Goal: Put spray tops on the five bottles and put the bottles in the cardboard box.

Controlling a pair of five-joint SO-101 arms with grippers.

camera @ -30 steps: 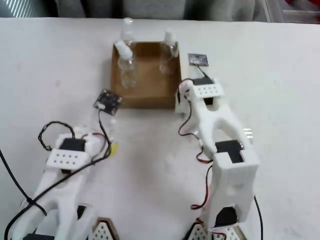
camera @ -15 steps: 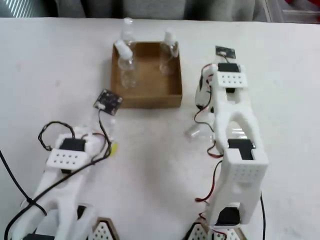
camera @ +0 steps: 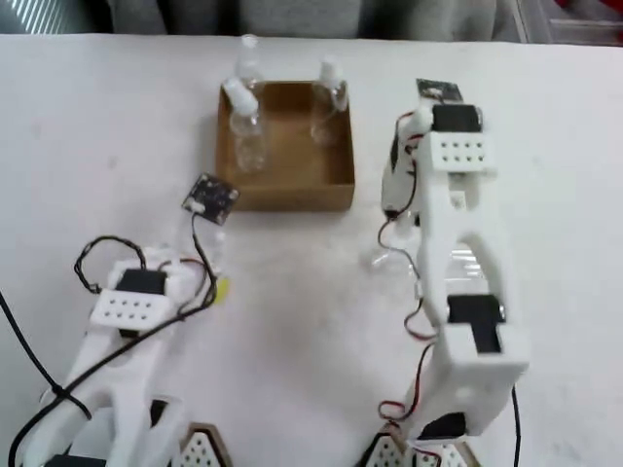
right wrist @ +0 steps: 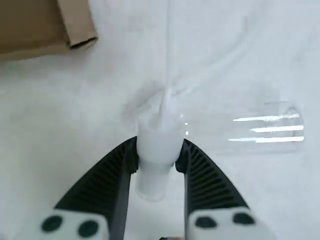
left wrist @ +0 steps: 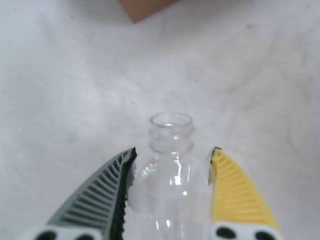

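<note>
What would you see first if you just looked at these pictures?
Probably the brown box at the far middle of the table, with capped bottles standing in it. Then the two arms: the left gripper is closed on an open bottle with no top, and the right gripper pinches a white spray top near the box.

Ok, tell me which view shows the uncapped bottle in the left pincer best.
Left wrist view: the bottle sits in the left pincer, its neck open. The high view gives a faint clear glimpse beside that arm; the right wrist view faces a spray top.
</note>
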